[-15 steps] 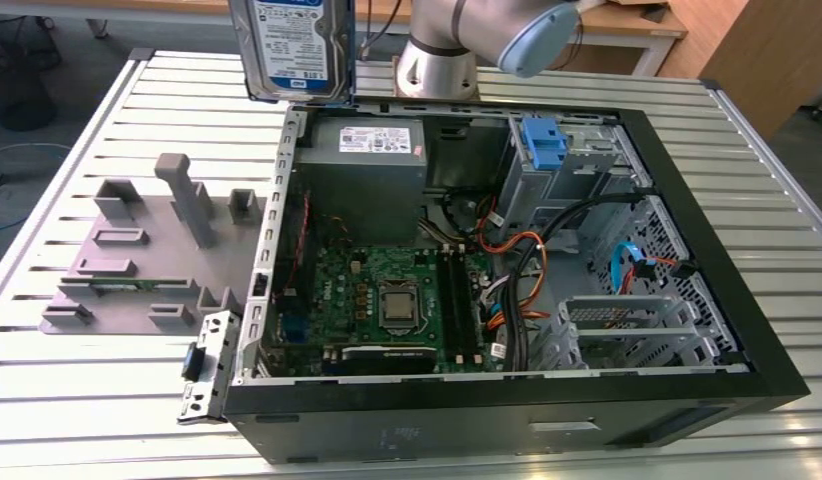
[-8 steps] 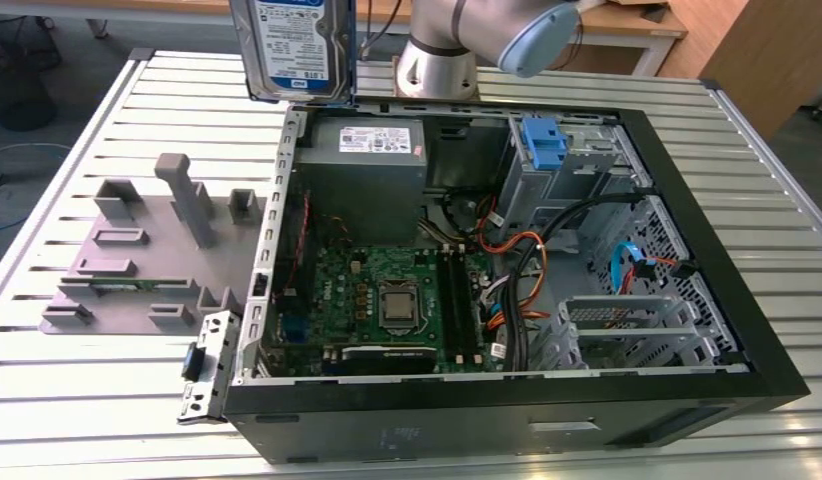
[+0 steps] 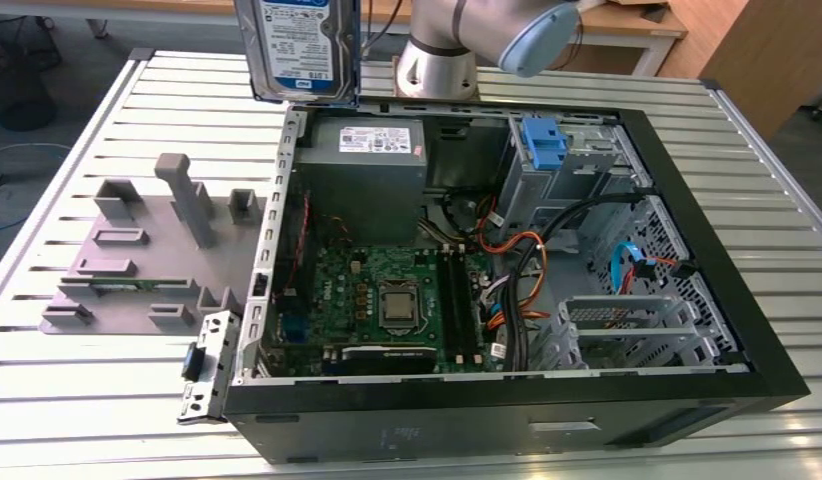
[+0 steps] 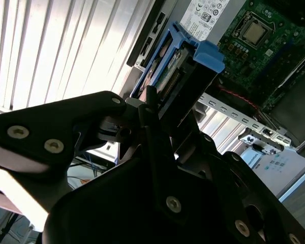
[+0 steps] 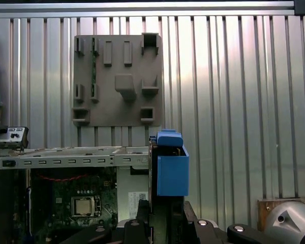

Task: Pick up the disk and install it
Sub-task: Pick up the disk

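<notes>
The disk (image 3: 300,50), a silver drive with a white-and-blue label in a blue carrier frame, hangs upright in the air above the table's far side, just beyond the back left corner of the open computer case (image 3: 518,410). In the second wrist view my gripper (image 4: 152,104) is shut on the disk (image 4: 180,66), with black fingers (image 4: 94,114) on either side of its edge. In the first wrist view the disk's blue carrier (image 5: 172,170) sticks out past the gripper (image 5: 160,216), over the case's edge.
Inside the case are a grey power supply (image 3: 364,150), a green motherboard (image 3: 384,300), a blue latch (image 3: 545,140) and a metal drive cage (image 3: 625,320) among cables. A grey fixture plate (image 3: 131,260) with upright posts lies on the slatted table (image 3: 91,400), at the exterior view's left.
</notes>
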Controlling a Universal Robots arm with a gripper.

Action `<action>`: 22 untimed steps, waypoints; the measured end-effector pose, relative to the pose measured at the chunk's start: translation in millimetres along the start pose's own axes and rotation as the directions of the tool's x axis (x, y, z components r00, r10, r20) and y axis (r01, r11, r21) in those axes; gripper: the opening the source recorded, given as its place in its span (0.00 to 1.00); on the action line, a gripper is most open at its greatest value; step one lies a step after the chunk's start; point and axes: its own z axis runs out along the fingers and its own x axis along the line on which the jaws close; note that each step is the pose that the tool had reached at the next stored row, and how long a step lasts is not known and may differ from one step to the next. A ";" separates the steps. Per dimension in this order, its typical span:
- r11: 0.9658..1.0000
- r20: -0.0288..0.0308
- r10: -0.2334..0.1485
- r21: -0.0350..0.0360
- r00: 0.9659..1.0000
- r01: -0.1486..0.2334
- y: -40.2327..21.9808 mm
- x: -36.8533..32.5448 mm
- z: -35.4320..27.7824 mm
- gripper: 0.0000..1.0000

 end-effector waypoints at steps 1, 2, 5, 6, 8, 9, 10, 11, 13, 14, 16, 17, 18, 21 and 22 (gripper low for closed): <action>1.000 0.000 0.000 0.000 1.000 0.000 -0.8 0.0 0.0 0.35; 1.000 0.000 0.000 0.000 1.000 0.000 -1.8 -0.1 0.0 0.35; 1.000 0.000 0.000 0.000 1.000 0.000 -5.0 -0.2 -0.1 0.35; 1.000 0.000 0.000 0.000 1.000 0.000 -6.0 -0.3 -0.2 0.35; 1.000 0.000 0.000 0.000 1.000 0.000 -8.1 -0.4 -0.2 0.35; 1.000 0.000 0.000 0.000 1.000 0.000 -9.1 -0.4 -0.2 0.35; 1.000 0.000 0.000 0.000 1.000 0.000 -10.0 -0.5 -0.3 0.35; 1.000 0.000 0.000 0.000 1.000 0.000 -11.1 -0.5 -0.3 0.35; 1.000 0.000 0.000 0.000 1.000 0.000 -13.2 -0.6 -0.3 0.35; 1.000 0.000 0.000 0.000 1.000 0.000 -14.3 -0.6 -0.3 0.35; 1.000 0.000 0.000 0.000 1.000 0.000 -16.9 -0.8 -0.3 0.35; 1.000 0.000 0.000 0.000 1.000 0.000 -18.2 -0.8 -0.4 0.35; 1.000 0.000 0.000 0.000 1.000 0.000 -19.8 -0.9 -0.4 0.35; 1.000 0.000 0.000 0.000 1.000 0.000 -23.8 -1.1 -0.4 0.35; 1.000 0.000 0.000 0.000 1.000 0.000 -25.2 -1.1 -0.4 0.35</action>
